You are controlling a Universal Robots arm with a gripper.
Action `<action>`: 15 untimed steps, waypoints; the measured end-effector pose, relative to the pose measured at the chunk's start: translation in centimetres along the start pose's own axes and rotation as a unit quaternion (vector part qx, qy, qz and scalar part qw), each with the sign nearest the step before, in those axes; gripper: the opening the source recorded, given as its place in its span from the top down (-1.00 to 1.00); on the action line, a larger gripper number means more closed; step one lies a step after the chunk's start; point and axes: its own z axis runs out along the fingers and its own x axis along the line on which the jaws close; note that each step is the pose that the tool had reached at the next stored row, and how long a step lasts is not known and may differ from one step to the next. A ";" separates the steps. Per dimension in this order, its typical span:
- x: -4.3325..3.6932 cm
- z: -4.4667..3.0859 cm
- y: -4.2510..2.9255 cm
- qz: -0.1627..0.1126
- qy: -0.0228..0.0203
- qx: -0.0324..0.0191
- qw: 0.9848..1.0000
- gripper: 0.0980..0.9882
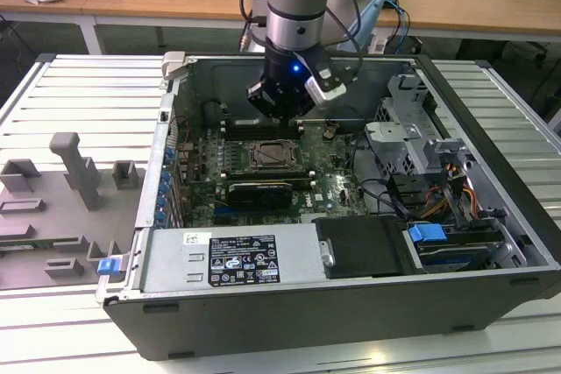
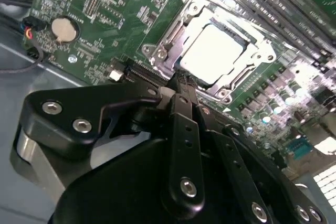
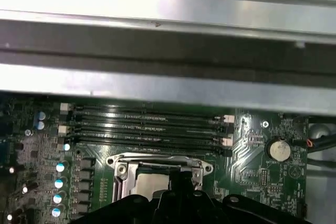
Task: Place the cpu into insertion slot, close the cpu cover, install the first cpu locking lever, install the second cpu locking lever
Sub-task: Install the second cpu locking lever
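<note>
Gripper, fingers closed together and holding nothing, poised just beside the seated cpu, which lies at its 6 o'clock in the exterior view.

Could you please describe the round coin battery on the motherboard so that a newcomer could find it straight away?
Start at the green motherboard inside the open computer case. Beside the metal-framed cpu socket lies the coin battery. It is the board's one flat, silvery disc, unlike the small upright capacitors.

A black label printed with small text and symbols sits on the grey power supply housing; none of its print is legible.
</note>
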 end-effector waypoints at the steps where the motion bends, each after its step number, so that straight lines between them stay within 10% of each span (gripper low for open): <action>1: 0.03 0.01 -0.40 0.000 0.000 0.000 1.000 0.98; 15: 0.29 -0.19 -3.91 0.000 0.001 0.000 1.000 0.98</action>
